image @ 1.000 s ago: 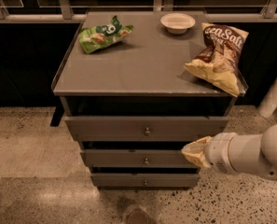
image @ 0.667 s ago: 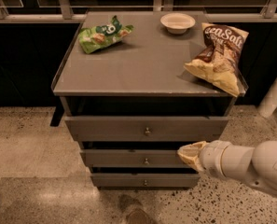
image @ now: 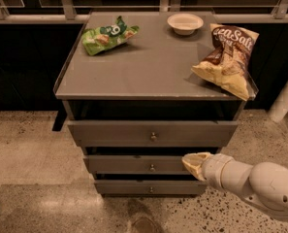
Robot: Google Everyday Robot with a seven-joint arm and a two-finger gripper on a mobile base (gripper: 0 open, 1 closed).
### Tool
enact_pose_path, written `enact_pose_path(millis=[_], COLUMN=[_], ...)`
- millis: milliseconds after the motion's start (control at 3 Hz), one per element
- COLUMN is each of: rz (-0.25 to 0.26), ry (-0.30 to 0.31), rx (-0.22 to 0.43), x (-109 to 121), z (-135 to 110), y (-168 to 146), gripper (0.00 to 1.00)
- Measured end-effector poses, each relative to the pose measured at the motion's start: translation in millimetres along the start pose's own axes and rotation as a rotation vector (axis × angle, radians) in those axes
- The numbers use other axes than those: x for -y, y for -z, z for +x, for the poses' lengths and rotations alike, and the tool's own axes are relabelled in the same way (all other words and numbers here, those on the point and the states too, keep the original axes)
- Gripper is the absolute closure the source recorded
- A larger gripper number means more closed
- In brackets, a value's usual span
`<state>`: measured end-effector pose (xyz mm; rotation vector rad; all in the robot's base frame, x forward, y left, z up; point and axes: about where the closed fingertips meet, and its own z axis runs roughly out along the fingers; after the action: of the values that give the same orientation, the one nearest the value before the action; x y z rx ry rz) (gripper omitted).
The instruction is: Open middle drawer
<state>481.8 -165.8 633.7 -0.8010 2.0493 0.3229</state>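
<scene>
The grey cabinet has three stacked drawer fronts. The middle drawer (image: 134,164) is the mid-sized grey front with a small round metal knob (image: 152,168) at its centre; it sits nearly flush. The widest drawer (image: 152,133) is above it and the narrowest drawer (image: 148,187) below. My gripper (image: 193,162), pale cream at the end of a white arm, comes in from the lower right and sits in front of the middle drawer's right part, to the right of the knob.
On the cabinet top (image: 148,67) lie a green snack bag (image: 107,35) at back left, a white bowl (image: 184,23) at the back, and a brown and yellow chip bag (image: 227,57) at the right edge. Speckled floor (image: 27,149) surrounds the cabinet.
My gripper and arm have moved left along the middle drawer front, closer to its knob. The drawers have not moved.
</scene>
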Motion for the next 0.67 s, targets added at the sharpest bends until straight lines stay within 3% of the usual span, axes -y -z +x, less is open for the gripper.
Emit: enact_pose_path(millis=[333, 667], rz=[-0.003, -0.009], ry=[-0.025, -0.103], rx=[-0.007, -0.03], x=[-1.5, -1.9], z=[6.7, 46.7], y=[-2.4, -29.2], gripper=[1.0, 1.0])
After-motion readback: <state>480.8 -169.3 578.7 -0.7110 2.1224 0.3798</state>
